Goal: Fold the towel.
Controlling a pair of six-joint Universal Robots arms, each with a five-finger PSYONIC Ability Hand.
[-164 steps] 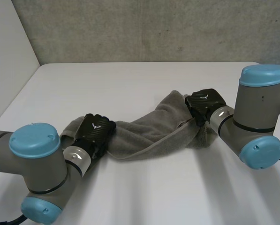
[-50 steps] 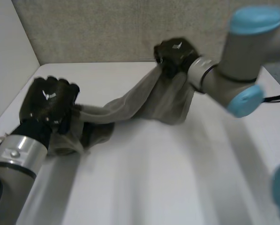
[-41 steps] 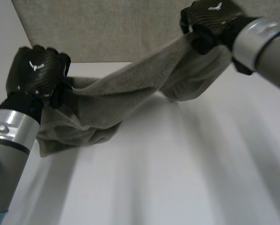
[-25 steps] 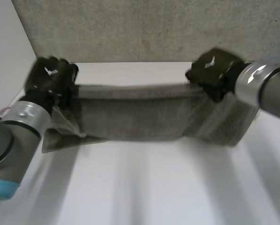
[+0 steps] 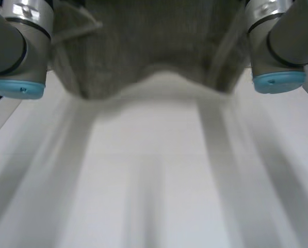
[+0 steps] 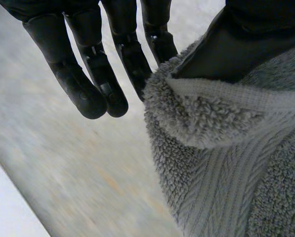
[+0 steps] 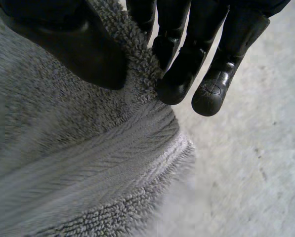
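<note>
Up off the table (image 5: 159, 181), the towel (image 5: 143, 46) hangs spread out between the two arms, lower edge sagging in a wavy line. Left hand (image 6: 95, 74) has the towel's hemmed edge pinched between thumb and fingers, the rest dropping away beside the palm. Right hand (image 7: 196, 54) same deal: thumb clamps the terry against its fingers.

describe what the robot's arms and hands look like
The left arm and the right arm are thick grey cylinders with round light-blue caps at the joints and a silver metal band at the wrist. The left hand and the right hand are black, with long round-tipped fingers and a broader thumb, smooth and slightly glossy.
</note>
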